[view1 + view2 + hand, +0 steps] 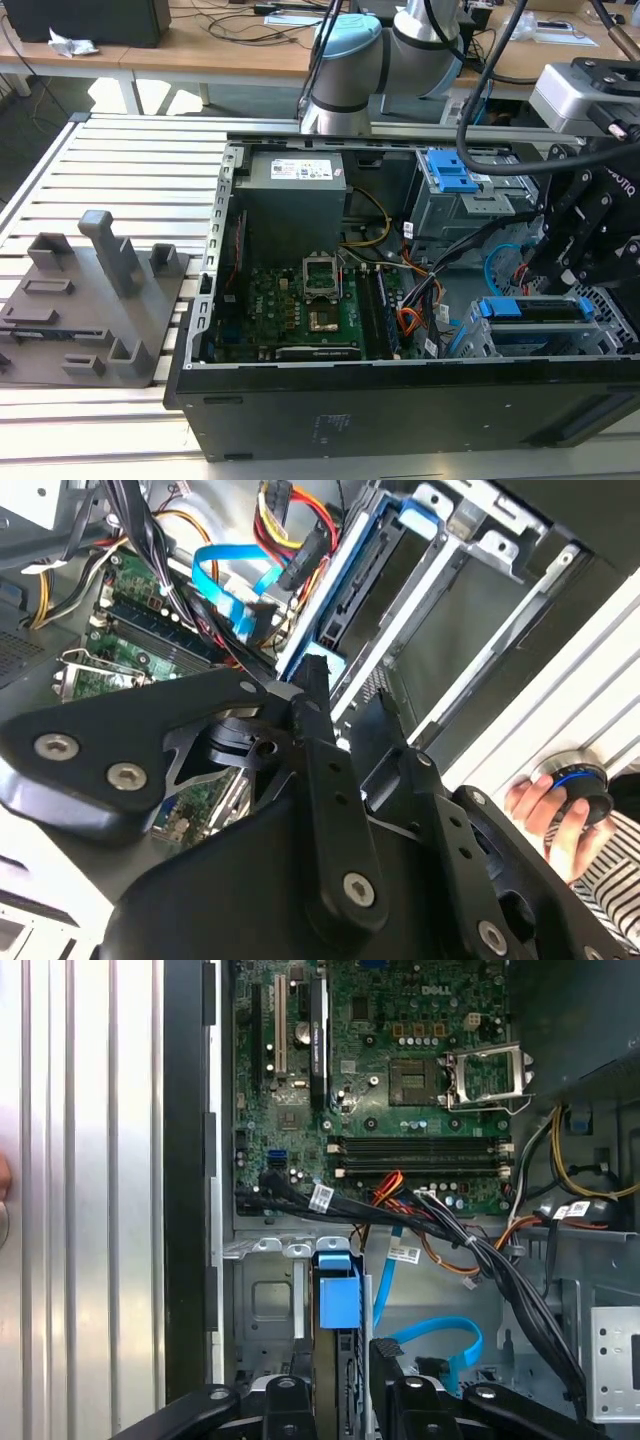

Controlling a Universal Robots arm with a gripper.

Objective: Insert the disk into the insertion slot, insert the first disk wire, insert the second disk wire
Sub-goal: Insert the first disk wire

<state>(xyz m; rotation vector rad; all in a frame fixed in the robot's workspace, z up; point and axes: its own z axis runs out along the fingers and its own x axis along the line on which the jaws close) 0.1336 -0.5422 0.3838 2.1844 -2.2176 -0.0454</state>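
1. At the exterior view's left, a grey fixture (pixel 95 290) sits on the slatted bench (pixel 130 160). It is close beside the computer case (pixel 400 400), with almost no gap between them.
2. The case lies with its side open upward. Inside, the motherboard (pixel 300 300) lies flat beside the power supply (pixel 295 195).
3. Right of the board, a black cable bundle (pixel 480 1250) crosses toward the drive bays. A blue flat cable (pixel 440 1332) loops just beside the disk (pixel 530 308).
4. A taller cage with a blue latch (pixel 450 170) stands well apart from the disk.
5. The disk stands on edge in the insertion slot (pixel 612 308), its blue carrier edge uppermost, near the case's rim.
6. The hand (pixel 338 1370) hangs directly over the disk and straddles its blue end. It grips nothing. The case wall runs on one side of it and the cables lie close on the other.
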